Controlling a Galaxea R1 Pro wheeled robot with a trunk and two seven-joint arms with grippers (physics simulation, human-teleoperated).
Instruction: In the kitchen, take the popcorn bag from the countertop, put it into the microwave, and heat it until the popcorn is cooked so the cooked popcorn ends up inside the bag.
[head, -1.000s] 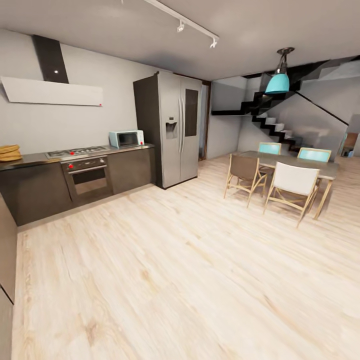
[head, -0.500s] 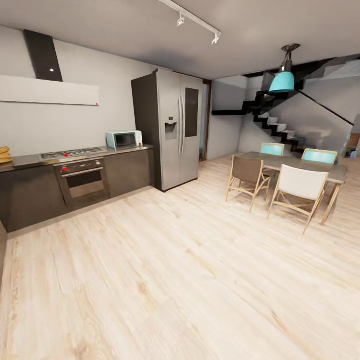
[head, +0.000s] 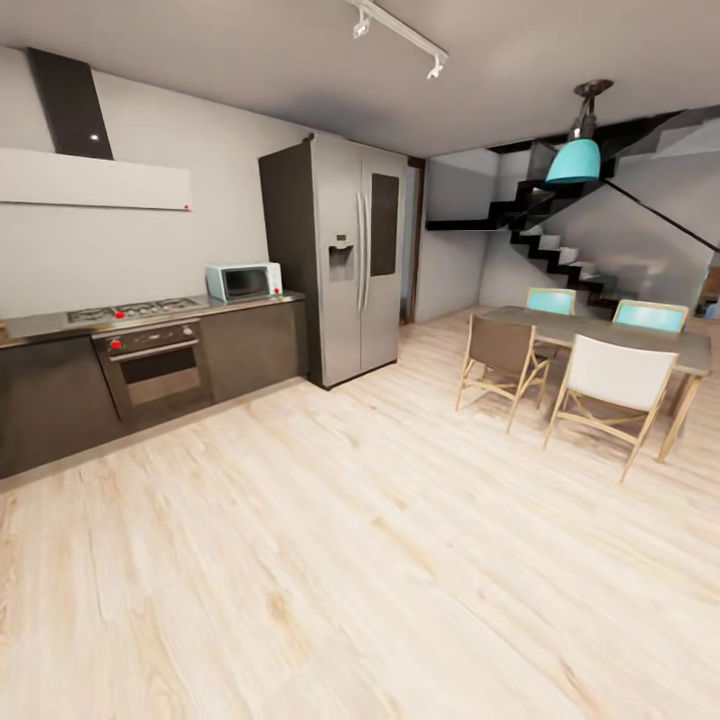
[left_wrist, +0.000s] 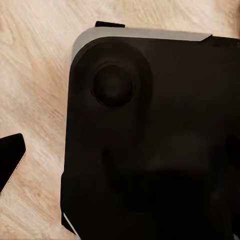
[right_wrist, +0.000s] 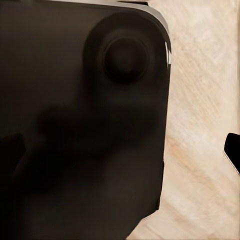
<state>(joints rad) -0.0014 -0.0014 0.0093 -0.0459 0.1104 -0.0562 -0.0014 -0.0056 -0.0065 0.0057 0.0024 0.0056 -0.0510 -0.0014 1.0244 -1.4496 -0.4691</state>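
The mint-blue microwave (head: 243, 282) stands on the grey countertop (head: 262, 299), far off at the left, just before the fridge. The popcorn bag is out of view. In the left wrist view a dark fingertip (left_wrist: 10, 161) pokes in over the wood floor beside my black base (left_wrist: 150, 140). In the right wrist view another dark fingertip (right_wrist: 233, 152) shows at the edge, beside the same black base (right_wrist: 75, 125). How far either pair of fingers is spread is hidden.
A gas hob (head: 130, 309) and built-in oven (head: 155, 365) sit left of the microwave. A tall steel fridge (head: 350, 270) ends the counter run. A dining table (head: 600, 335) with several chairs stands at the right, stairs (head: 560, 255) behind. Pale wood floor (head: 350, 550) spreads between.
The whole head picture has spread out: the kitchen units slid left and the table right, so the camera moved forward. A tan thing on the counter at the far left has left the frame.
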